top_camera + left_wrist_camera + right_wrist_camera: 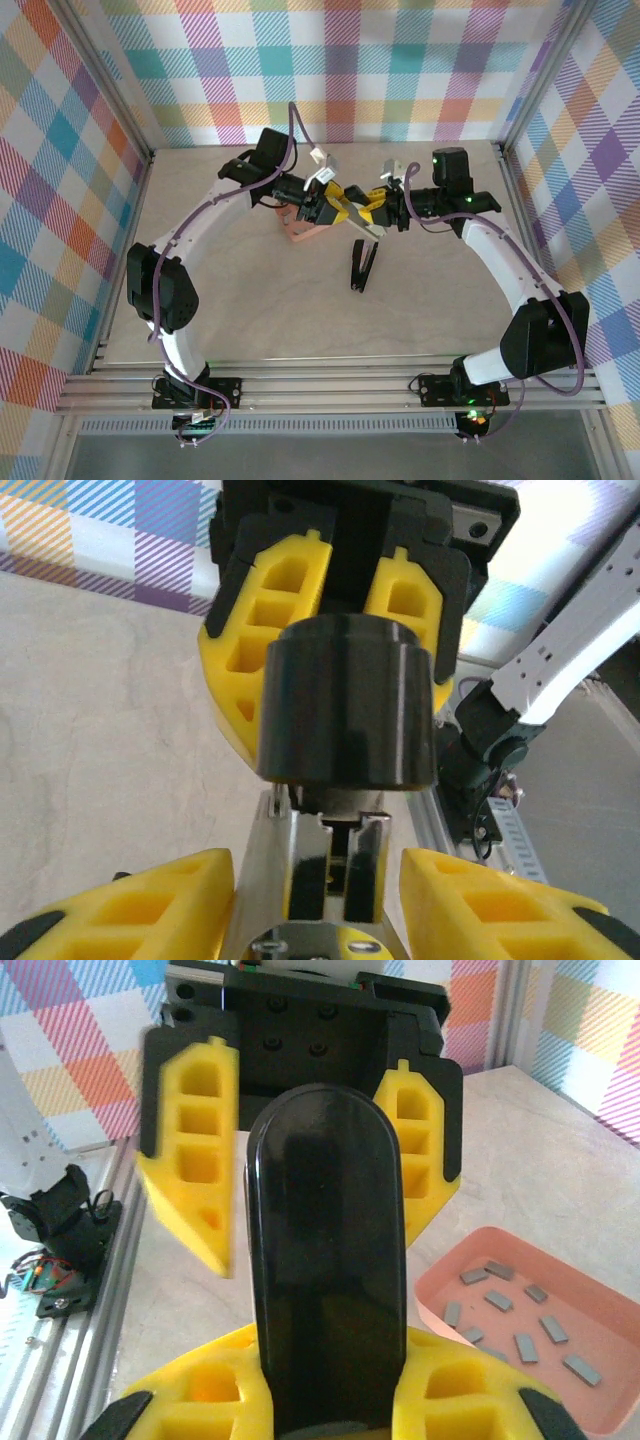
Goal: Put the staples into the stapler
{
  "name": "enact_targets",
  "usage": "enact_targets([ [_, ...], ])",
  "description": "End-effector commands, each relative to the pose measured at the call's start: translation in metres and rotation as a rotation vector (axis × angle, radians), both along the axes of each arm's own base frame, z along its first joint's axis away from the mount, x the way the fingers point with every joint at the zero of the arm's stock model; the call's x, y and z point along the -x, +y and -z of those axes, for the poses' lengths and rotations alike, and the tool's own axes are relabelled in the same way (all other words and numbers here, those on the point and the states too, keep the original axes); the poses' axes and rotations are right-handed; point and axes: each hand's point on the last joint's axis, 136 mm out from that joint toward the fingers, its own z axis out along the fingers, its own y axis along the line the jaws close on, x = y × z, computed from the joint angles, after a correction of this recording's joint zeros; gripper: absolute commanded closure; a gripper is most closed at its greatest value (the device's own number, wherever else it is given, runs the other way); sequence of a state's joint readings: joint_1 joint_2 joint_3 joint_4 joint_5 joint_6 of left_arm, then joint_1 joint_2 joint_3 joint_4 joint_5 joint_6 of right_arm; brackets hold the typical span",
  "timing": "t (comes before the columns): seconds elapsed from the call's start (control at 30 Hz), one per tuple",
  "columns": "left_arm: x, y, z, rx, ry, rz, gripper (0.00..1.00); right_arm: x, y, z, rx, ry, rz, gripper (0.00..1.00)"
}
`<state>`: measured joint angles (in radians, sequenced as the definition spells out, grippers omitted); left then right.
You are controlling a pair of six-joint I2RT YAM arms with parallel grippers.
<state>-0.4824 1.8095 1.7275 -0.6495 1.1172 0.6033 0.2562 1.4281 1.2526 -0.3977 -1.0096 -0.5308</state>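
Note:
My right gripper (330,1385) is shut on the black stapler (325,1260), holding it in the air above the table's middle (365,222). From the stapler's round black end (345,705) its shiny metal magazine (310,870) runs between the fingers of my left gripper (318,885). Those fingers stand apart, the left one at the metal, with a thin gap on the right. The two grippers face each other nose to nose (340,207) (380,210). Several short grey staples (500,1300) lie in the salmon tray (590,1310).
The tray (303,232) sits on the table just under and left of the grippers. A second black hinged thing (362,266), shaped like an open stapler, lies in front of them. Plaid walls and metal rails (330,385) close in the table.

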Motion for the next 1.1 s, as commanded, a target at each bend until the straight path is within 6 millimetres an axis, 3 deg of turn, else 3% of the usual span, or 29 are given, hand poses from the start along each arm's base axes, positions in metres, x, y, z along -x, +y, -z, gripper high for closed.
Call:
enact_targets([
  [0.0, 0.013, -0.002, -0.013, 0.037, -0.009, 0.065, 0.65, 0.004, 0.005, -0.033, -0.061, -0.094, -0.058, 1.0],
  [0.13, 0.011, 0.0, -0.011, 0.004, -0.05, 0.059, 0.97, 0.004, 0.004, -0.03, -0.045, -0.08, -0.042, 0.96],
  [0.2, 0.007, 0.003, -0.007, -0.04, -0.094, 0.039, 1.0, 0.003, 0.003, -0.028, -0.026, -0.067, -0.016, 0.67],
  [0.23, 0.005, 0.005, -0.005, -0.07, -0.119, 0.029, 1.0, 0.001, 0.001, -0.027, -0.013, -0.064, 0.003, 0.58],
  [0.3, 0.004, 0.009, -0.001, -0.119, -0.167, 0.025, 1.0, -0.004, 0.0, -0.023, 0.019, -0.054, 0.047, 0.46],
  [0.37, 0.004, 0.013, 0.001, -0.15, -0.207, 0.029, 1.0, -0.003, 0.002, -0.021, 0.04, -0.056, 0.051, 0.43],
  [0.83, 0.008, 0.015, 0.001, -0.192, -0.267, 0.039, 1.0, 0.001, 0.03, -0.021, 0.075, -0.094, -0.031, 0.43],
  [1.07, 0.01, 0.013, -0.003, -0.181, -0.271, 0.044, 1.0, 0.002, 0.038, -0.018, 0.08, -0.084, -0.056, 0.5],
])
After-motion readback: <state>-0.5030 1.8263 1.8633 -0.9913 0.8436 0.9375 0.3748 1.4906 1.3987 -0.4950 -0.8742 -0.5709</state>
